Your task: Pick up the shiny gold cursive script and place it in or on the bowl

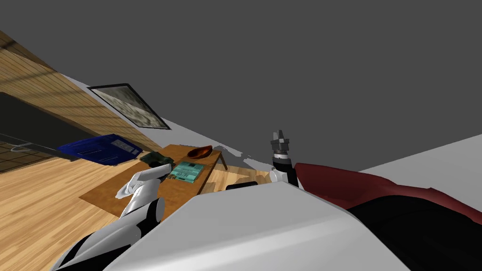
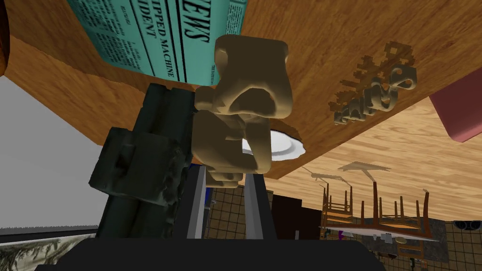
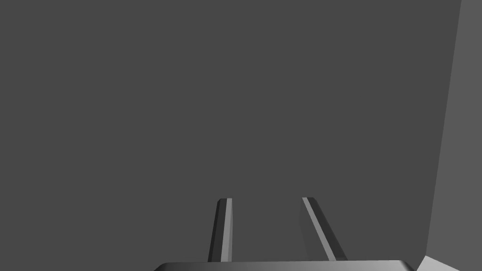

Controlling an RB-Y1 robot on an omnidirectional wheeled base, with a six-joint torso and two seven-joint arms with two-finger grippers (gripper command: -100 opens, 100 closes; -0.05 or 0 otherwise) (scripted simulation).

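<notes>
Reaching over the table (image 1: 106, 193), the left arm (image 1: 141, 186) ends by the dark lump (image 1: 155, 160) and the newspaper (image 1: 186, 171); the bowl (image 1: 200, 151) sits at the far corner. The right gripper (image 1: 280, 140) stands raised before the wall.

At the left wrist, the left gripper (image 2: 225, 176) has its jaws clamped on the piece (image 2: 247, 94) — tan, lumpy — just beside the dark lump. Gold lettering (image 2: 376, 89) lies on the table, apart.

At the right wrist, the fingers (image 3: 226, 230) stand apart.

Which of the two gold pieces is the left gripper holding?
The lumpy gold piece, clamped between the left gripper fingers. The other, a gold script, lies loose on the table.
</notes>
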